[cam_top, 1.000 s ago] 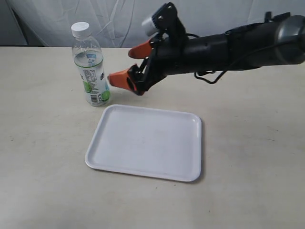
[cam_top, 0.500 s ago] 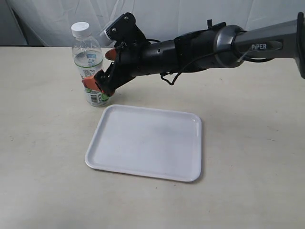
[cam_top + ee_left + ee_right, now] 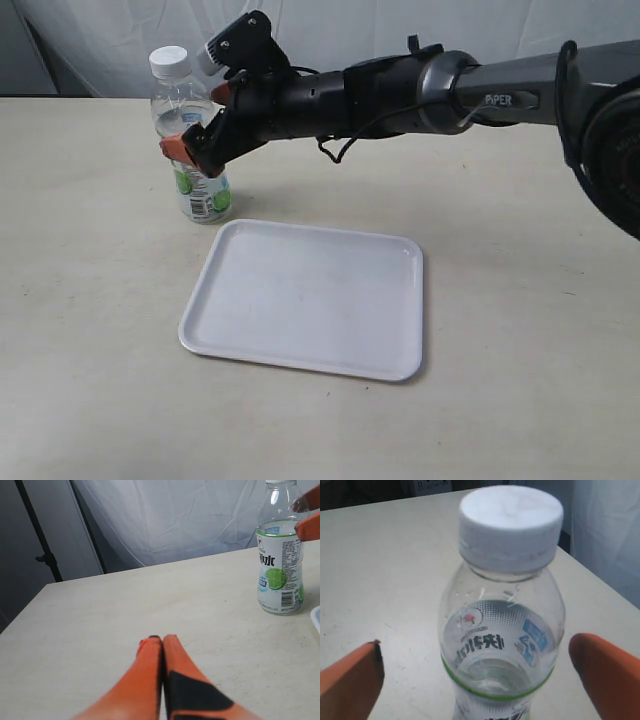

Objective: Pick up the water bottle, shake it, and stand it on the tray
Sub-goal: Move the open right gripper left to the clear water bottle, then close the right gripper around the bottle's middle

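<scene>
The water bottle (image 3: 182, 108) stands upright on the table (image 3: 520, 300) in the upper left of the exterior view, just beyond the far left corner of the tray (image 3: 310, 300) and apart from its rim. Its white cap is on, and the green and white label wraps the lower body.

The right arm reaches across from the right edge of the frame, its black forearm stretching over the table behind the tray. The right gripper (image 3: 197, 121) sits at the bottle's upper body, one orange finger (image 3: 175, 150) in front of the bottle and the other behind it near the shoulder. In the right wrist view the two orange fingertips show at the lower left and lower right of the frame with the bottle between them (a visible strip of table separates each tip from the plastic), so the jaws are spread around the bottle without gripping it.

The left gripper (image 3: 160, 640) hovers well above bare table, its orange fingers pressed together with nothing between them; the bottle stands well off at the right edge of that view.

The tray lies flat in the middle of the table.
</scene>
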{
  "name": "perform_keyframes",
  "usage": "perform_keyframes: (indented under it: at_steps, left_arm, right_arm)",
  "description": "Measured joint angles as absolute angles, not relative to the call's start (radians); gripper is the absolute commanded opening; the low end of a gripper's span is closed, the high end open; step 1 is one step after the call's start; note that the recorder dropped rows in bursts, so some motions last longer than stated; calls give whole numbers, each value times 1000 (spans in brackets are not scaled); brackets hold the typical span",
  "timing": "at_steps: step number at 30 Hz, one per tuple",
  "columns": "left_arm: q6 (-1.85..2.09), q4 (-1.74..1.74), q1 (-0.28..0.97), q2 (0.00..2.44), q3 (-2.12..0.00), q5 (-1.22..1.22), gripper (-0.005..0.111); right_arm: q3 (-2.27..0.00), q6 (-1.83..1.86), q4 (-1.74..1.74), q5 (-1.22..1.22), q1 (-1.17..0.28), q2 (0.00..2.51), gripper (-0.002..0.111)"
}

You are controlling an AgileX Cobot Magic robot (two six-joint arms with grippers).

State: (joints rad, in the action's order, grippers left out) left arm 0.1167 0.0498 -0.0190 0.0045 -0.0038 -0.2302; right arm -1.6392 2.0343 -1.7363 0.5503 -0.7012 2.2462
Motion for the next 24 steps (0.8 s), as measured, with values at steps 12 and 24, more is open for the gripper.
perform_keyframes:
  at_steps: [12, 24]
  left_arm:
    - [117, 50, -19, 5, -4, -230, 0]
    - [117, 50, -19, 5, -4, -230, 0]
  right_arm:
    - [-1768, 2017, -1736, 542, -732, 2345, 104]
    - [-1875, 1988, -1742, 363, -794, 2453, 104]
